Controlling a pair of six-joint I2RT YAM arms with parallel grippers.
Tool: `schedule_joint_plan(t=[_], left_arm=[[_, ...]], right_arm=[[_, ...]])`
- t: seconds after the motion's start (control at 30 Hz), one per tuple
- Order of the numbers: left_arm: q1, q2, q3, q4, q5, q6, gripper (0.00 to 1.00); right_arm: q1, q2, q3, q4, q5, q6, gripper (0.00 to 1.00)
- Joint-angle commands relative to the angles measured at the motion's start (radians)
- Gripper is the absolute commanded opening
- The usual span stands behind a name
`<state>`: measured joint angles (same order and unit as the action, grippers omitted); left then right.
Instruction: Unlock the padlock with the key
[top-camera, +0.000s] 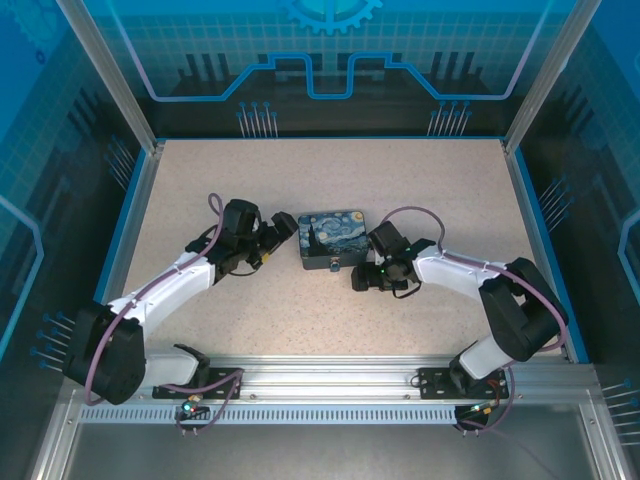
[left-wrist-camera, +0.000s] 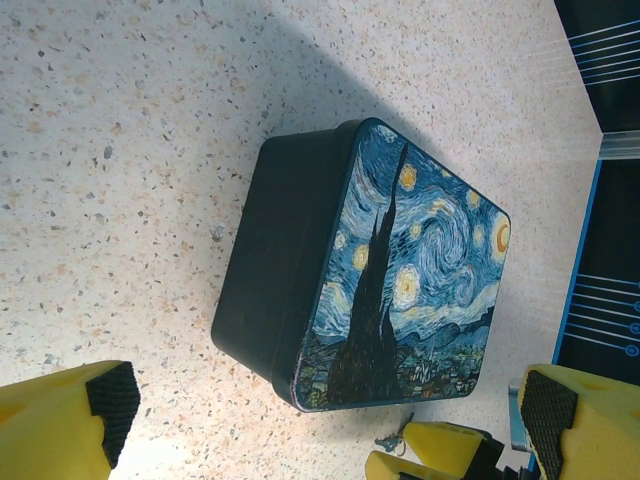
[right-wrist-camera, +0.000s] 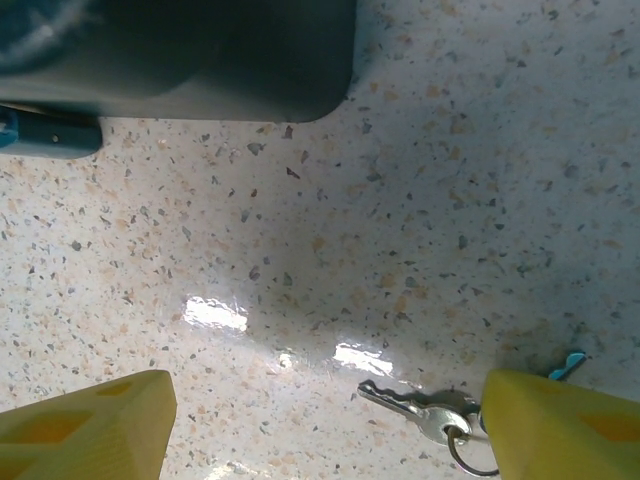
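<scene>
Nearest, along the metal rail: both arm bases. From the left corner, the left arm reaching up and inward. From the right corner, the right arm bending in.

Next, the right end effector, low over the tabletop, just off the near right corner of the box. Yellow fingers spread wide apart, clamped on nothing, bare speckled surface between them. The key lying flat on the tabletop, just beside the inner edge of the finger at the right of the right wrist view. Blade pointing into the gap, ring at the finger's edge. Impossible to tell whether touching. A small turquoise scrap just past that same finger. From the left wrist camera, the same key as a tiny metal glint by the box's corner, next to the other arm's yellow fingertips.

Farther back and higher than it, the left end effector, aimed at the left side of the box. Fingers wide apart here too, black pads at either edge of the left wrist view. Gripping nothing, close to the box but not closed on it.

Between the two, the box itself: dark body, lid down, swirling night-sky print on top, resting flat near the middle of the tabletop. A blue piece against its dark wall in the right wrist view, too cropped to tell what.

Farthest, bare tabletop up to the blue back panel.
</scene>
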<state>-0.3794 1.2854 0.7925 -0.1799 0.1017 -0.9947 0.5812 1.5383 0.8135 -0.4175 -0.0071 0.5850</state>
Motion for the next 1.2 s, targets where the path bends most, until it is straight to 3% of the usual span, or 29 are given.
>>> schedule_joint_plan(t=[0.0,0.63,1.03,1.17], left_arm=[[0.004,-0.014,-0.007,-0.006,-0.011,-0.004,0.99],[0.004,0.024,-0.005,0.028,-0.002,-0.005,0.99],[0.004,0.037,-0.006,0.043,0.002,-0.015,0.99],[0.004,0.04,-0.004,0.045,0.003,-0.017,0.99]], right_arm=[[-0.011,-0.008,-0.009,0.0,-0.001,-0.006,0.81],[0.067,-0.119,-0.119,-0.03,-0.027,0.073,0.75],[0.131,-0.039,-0.057,-0.126,0.094,0.062,0.57],[0.162,-0.004,-0.037,-0.149,0.136,0.057,0.45]])
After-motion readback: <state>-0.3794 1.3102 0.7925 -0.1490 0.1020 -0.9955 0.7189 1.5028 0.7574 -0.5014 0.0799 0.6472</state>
